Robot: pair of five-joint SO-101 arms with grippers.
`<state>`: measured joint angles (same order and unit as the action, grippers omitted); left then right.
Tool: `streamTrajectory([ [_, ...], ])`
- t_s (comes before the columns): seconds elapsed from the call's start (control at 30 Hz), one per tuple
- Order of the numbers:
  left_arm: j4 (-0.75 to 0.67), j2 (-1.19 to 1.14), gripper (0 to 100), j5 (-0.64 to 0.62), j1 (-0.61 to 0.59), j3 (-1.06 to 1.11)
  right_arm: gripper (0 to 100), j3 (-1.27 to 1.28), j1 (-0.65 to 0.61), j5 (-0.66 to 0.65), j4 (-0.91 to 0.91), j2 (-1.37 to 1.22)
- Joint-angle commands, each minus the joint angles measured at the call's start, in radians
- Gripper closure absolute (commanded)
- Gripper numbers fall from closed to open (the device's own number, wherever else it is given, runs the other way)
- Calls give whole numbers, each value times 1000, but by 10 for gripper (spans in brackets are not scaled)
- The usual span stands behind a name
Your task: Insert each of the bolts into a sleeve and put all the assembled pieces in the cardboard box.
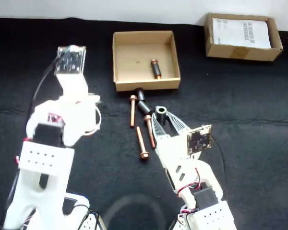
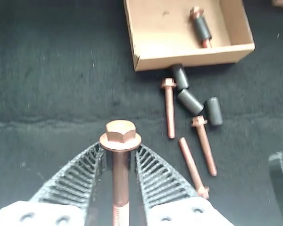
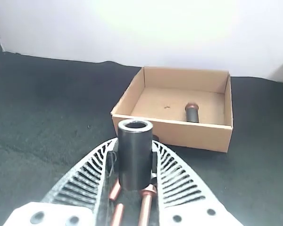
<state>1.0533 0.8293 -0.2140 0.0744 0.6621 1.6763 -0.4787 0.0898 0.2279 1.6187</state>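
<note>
Clamped between the left arm's jaws, a copper-coloured hex-flange bolt [image 2: 120,141] lay with its long axis across the jaws, head up and threaded shank running down. The right arm's jaws gripped a black cylindrical sleeve [image 3: 134,153] the same way, with its axis across the jaws and its open bore facing up. Over the black-cloth desk [image 1: 240,143], this sleeve sat at about 5 o'clock from the open brown cardboard box [image 1: 149,85].

That box stood at 12 o'clock on the desk. Inside it lay one assembled piece [image 1: 156,69], a bolt in a sleeve, its axis running 12 to 6 with the copper head toward 12.

One loose black sleeve [image 1: 139,92] touched the box's near wall at 6 o'clock. A second loose sleeve [image 1: 145,106] lay just beside it, slanting 11 to 5.

Near the desk's centre were three more bolts:
- The leftmost loose bolt [image 1: 133,112] pointed its head to 12.
- The middle loose bolt [image 1: 141,141] pointed its head to 6.
- The rightmost loose bolt [image 1: 150,132] pointed its head to about 11.

A smaller cardboard box [image 1: 230,51] holding white paper stood at 2 o'clock.
</note>
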Motion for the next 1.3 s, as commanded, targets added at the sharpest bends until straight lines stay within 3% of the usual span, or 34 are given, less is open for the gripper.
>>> streamTrajectory([
  [0.0, -219, 163, 992, 3, 13, 191, 992, 133, -5, 0, -25, 5],
  [0.23, -732, 492, 992, 3, 36, 578, 992, 133, -5, 0, -24, 5],
  [0.37, -914, 665, 992, 8, 156, 679, 992, 133, -5, 0, -24, 5],
  [0.57, -919, 834, 991, 26, 338, 680, 992, 133, -5, 0, -24, 5],
  [0.67, -922, 837, 991, 97, 352, 731, 992, 133, -5, 0, -24, 5],
  [0.8, -928, 839, 991, 101, 374, 820, 992, 134, -5, 0, -24, 5],
  [1.0, -1125, 839, 991, 107, 483, 940, 992, 134, -7, 0, -22, 5],
  [1.27, -1148, 839, 991, 107, 473, 938, 992, 134, -53, 2, 67, 7],
])
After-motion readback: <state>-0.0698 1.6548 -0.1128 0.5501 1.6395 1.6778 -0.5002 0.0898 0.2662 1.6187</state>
